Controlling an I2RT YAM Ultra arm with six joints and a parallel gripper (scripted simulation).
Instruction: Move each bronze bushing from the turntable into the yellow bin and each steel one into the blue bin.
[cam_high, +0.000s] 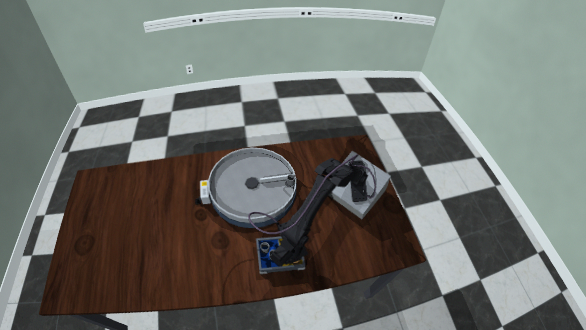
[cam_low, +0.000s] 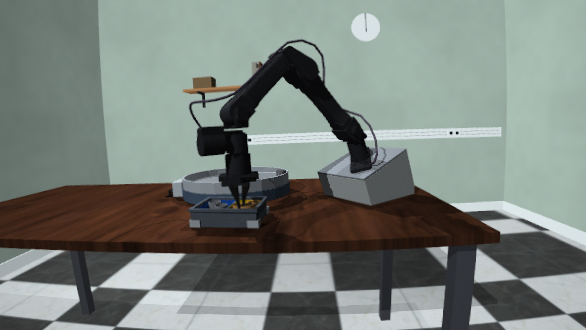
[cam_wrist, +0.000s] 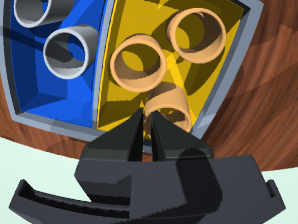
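Observation:
In the wrist view my gripper (cam_wrist: 147, 113) is shut on a bronze bushing (cam_wrist: 169, 106) and holds it low inside the yellow bin (cam_wrist: 173, 51). Two more bronze bushings (cam_wrist: 136, 63) (cam_wrist: 196, 32) lie in that yellow bin. Two steel bushings (cam_wrist: 33, 2) (cam_wrist: 67, 52) lie in the blue bin (cam_wrist: 56, 43) beside it. In the exterior view the gripper (cam_low: 241, 197) points straight down into the twin bin (cam_low: 229, 211) at the table's front. The turntable (cam_high: 252, 185) shows no bushings on its disc.
The grey arm base (cam_high: 361, 184) stands to the right of the turntable. A small white box (cam_high: 204, 190) sits at the turntable's left edge. A wall shelf with a brown box (cam_low: 204, 82) hangs behind the arm.

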